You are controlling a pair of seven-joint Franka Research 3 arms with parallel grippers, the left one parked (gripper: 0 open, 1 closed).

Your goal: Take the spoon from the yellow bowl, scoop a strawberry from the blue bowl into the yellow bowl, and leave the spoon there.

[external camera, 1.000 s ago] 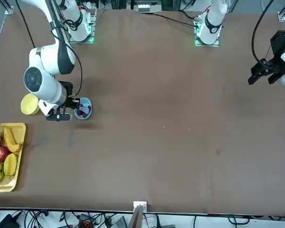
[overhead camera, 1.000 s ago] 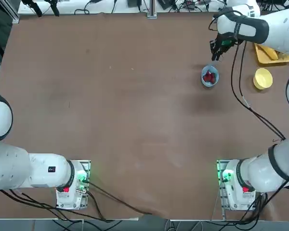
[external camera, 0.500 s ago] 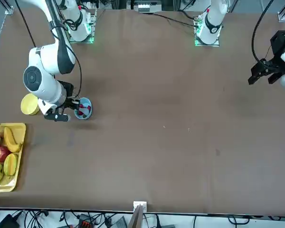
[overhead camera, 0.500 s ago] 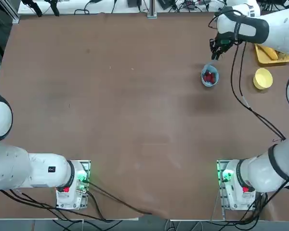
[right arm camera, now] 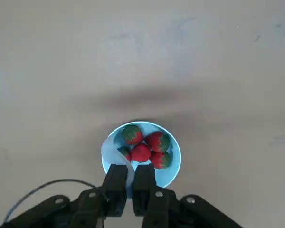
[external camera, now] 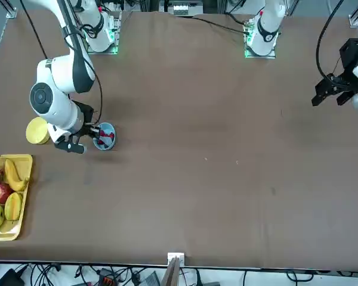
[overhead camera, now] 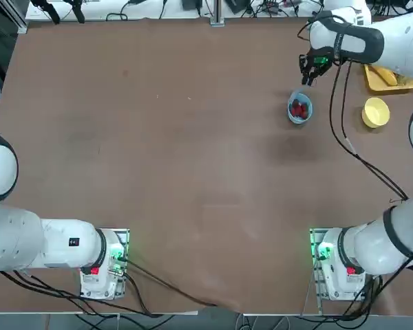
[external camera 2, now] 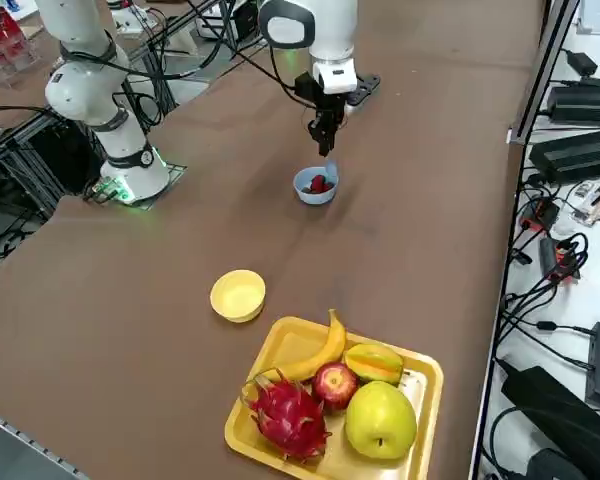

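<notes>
Clamped on the spoon, the tool hangs over the blue bowl of strawberries in the wrist view. From the side, the yellow bowl sits well apart from the blue bowl, nearer the fruit tray. Overhead, the tool is above the blue bowl on the counter.

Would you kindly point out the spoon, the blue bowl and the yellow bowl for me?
spoon (right arm camera: 115, 153): right wrist view, its pale scoop.
blue bowl (right arm camera: 173, 167): right wrist view, inner wall.
yellow bowl (external camera 2: 238, 295): right side view, bare inside.
</notes>
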